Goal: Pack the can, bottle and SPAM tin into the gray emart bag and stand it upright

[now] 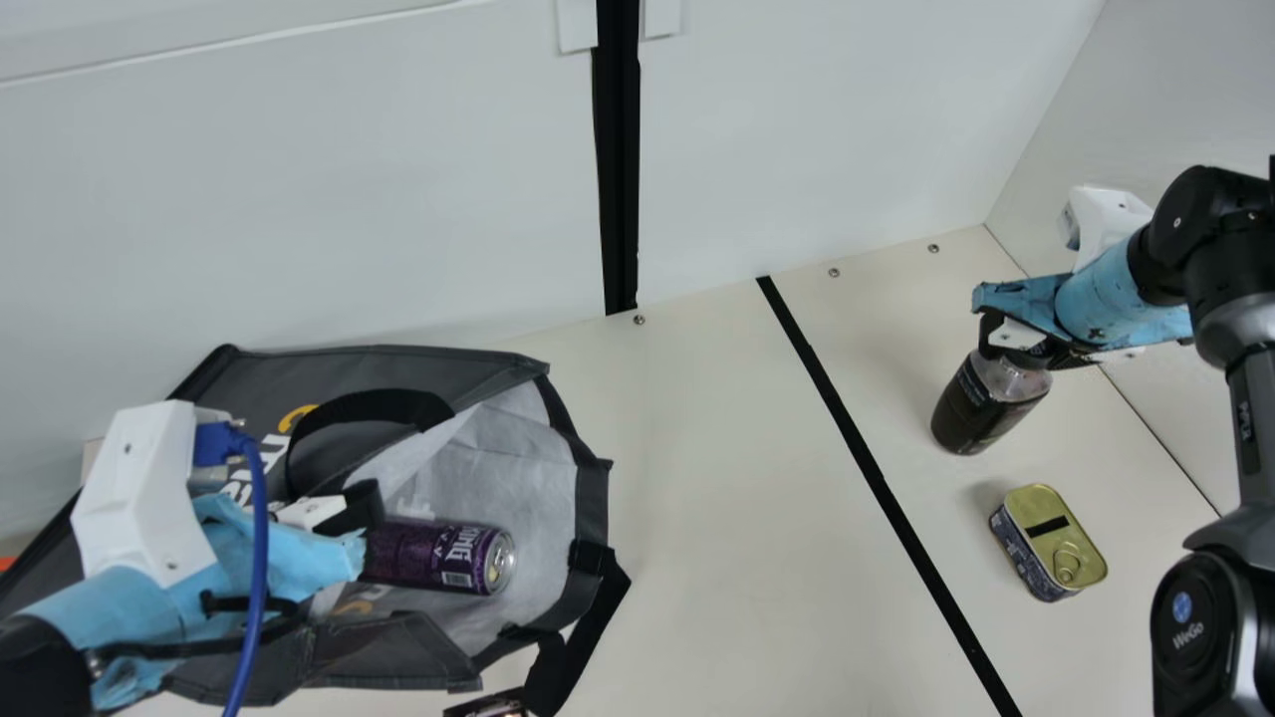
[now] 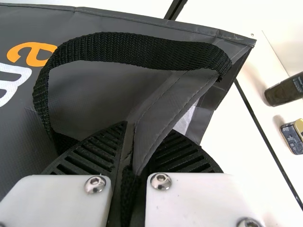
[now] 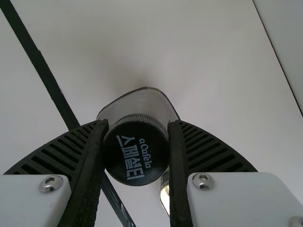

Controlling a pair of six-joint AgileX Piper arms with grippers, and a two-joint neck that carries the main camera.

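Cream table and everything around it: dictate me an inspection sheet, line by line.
Surface: cream table, black strip across it.
Job's things: emart bag on its side, can lying in its mouth; bottle capped; SPAM tin outside the bag, pull ring up.
Clutter: unidentified dark item beside the bag.
Grippers: left gripper clamps bag fabric; right gripper grips the bottle's cap.
Cables: blue cable at left wrist.
Surroundings: pale panels.

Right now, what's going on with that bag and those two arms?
The left arm's jaws are shut on part of a gray fabric bag, lying open with a purple metal can inside. The right arm's jaws grip a dark bottle by its black cap. A gold-topped metal tin sits on the cream table, unpacked.
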